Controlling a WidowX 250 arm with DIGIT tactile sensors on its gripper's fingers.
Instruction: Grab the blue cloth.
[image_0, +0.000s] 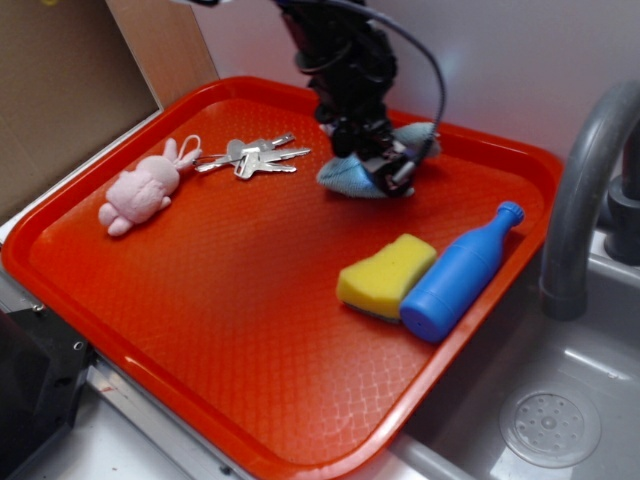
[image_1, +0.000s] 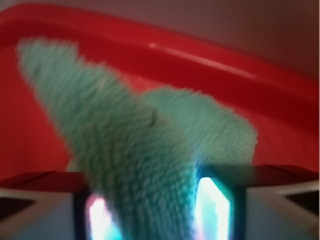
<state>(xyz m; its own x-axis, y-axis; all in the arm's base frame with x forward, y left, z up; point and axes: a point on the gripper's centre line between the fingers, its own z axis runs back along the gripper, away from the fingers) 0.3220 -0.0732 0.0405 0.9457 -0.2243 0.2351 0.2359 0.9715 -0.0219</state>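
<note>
The blue cloth (image_0: 350, 178) lies bunched at the back of the red tray (image_0: 200, 290), pale grey-blue and wrinkly. My gripper (image_0: 385, 170) is down on it, black fingers pressed into the fabric. In the wrist view the cloth (image_1: 145, 155) fills the middle, blurred, and a fold of it runs down between my two fingers. The gripper (image_1: 152, 212) is shut on that fold, with the pads (image_1: 214, 205) glowing on both sides. Part of the cloth is hidden under the gripper in the exterior view.
A bunch of keys (image_0: 250, 157) and a pink plush rabbit (image_0: 145, 190) lie to the left on the tray. A yellow sponge (image_0: 383, 273) and a blue bottle (image_0: 460, 275) sit at the right. A grey faucet (image_0: 585, 190) and a sink (image_0: 540, 410) stand right of the tray; the tray's far rim (image_1: 200, 55) is close behind the cloth.
</note>
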